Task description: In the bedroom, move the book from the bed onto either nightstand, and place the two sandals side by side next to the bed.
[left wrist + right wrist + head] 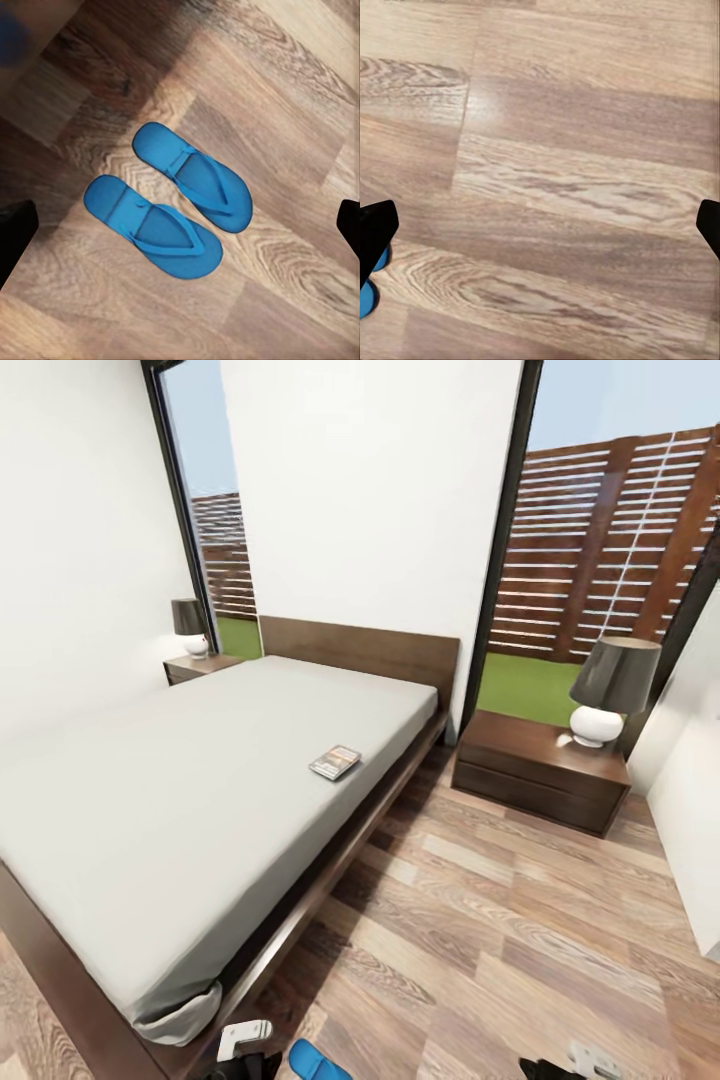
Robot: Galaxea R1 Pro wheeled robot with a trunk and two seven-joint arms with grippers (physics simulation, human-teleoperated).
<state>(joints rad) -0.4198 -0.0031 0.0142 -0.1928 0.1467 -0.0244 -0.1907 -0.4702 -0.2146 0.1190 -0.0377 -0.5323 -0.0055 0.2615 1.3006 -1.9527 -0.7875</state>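
book: lying flat on bed, near the edge facing the floor strip; prob. within arm reach from that side.
sandals: being seen in L wrist view, side by side, nearly touching, toes same way, on floor. One blue tip also showing at head view bottom, just off the bed's foot corner. Pair step is being judged done or close.
L gripper: hanging above the sandals, fingers spread wide, nothing being pinched.
R gripper: fingers spread wide, nothing held, bare planks below; a blue sliver is peeking past one finger.
nightstand: right of headboard, lamp sitting at its far end; near half of top free, enough for the book. 2nd stand past the bed, harder to reach.
room: wide open floor betw. bed side and nightstand; wall at right is narrowing it.
next: book pick is being judged the remaining step.
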